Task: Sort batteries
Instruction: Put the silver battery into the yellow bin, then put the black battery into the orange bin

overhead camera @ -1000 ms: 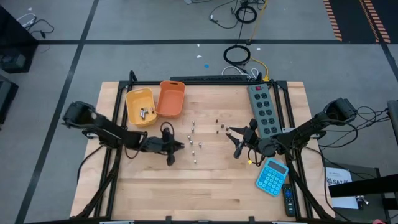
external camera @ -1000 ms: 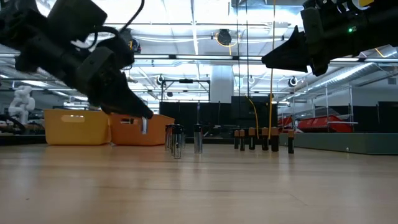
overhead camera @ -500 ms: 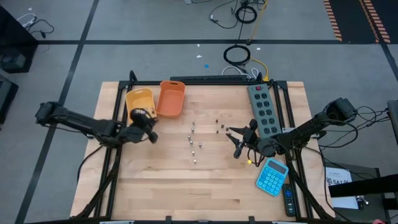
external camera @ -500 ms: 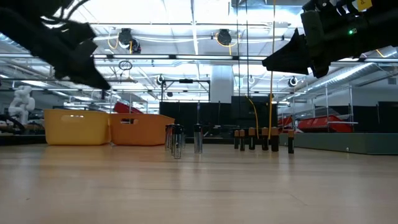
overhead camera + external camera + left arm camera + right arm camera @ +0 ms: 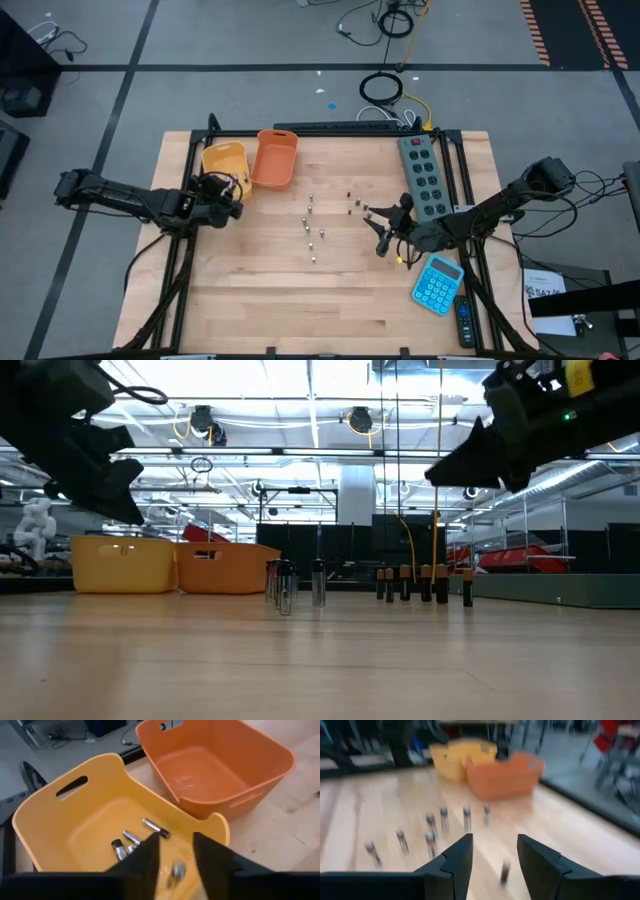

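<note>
Several silvery batteries [image 5: 312,228] stand upright on their ends in the middle of the table, and a few dark batteries [image 5: 352,206] stand to their right. A yellow bin [image 5: 222,160] and an orange bin [image 5: 275,158] sit at the far left. My left gripper [image 5: 176,842] hovers open over the yellow bin's near wall. Several batteries [image 5: 132,840] lie on the bin's floor, and one blurred silvery battery [image 5: 177,870] shows below the fingers. The orange bin [image 5: 215,765] holds nothing. My right gripper [image 5: 381,238] hangs open above the table, right of the dark batteries.
A grey power strip [image 5: 422,175] lies along the far right. A blue calculator [image 5: 438,283] and a dark remote [image 5: 465,322] lie at the near right. The rest of the near half of the wooden table [image 5: 300,310] is bare.
My left gripper has risen and gone from beside the silvery batteries toward the table's far left, ending over the yellow bin, and has turned on the way. The silvery battery that showed at its fingertips a second ago is now dropping from between them.
</note>
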Motion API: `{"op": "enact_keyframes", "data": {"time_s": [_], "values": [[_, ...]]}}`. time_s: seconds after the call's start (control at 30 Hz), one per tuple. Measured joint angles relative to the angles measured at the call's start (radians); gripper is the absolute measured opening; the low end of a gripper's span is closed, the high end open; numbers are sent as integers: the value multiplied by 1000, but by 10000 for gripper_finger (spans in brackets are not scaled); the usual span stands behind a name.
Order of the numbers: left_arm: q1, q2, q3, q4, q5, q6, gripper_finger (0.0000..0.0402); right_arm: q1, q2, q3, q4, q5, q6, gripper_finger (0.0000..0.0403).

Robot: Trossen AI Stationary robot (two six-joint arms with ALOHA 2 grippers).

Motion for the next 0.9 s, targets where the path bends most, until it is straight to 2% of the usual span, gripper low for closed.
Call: {"op": "enact_keyframes", "data": {"time_s": [0.13, 0.23, 0.33, 0.57, 0.9], "values": [[2, 0, 0, -4, 19, -10, 202, 0, 19, 129, -452, -21, 242, 157], [-1, 0, 0, 0, 23, 9, 226, 11, 37, 193, -643, -41, 366, 163], [-14, 0, 0, 41, 16, 73, 232, 19, 39, 192, -680, -51, 445, 168], [-52, 0, 0, 176, -75, 225, 234, 41, 56, 114, -683, -11, 566, 169], [-53, 0, 0, 173, -98, 252, 234, 40, 237, 101, -590, 5, 594, 169]]}}
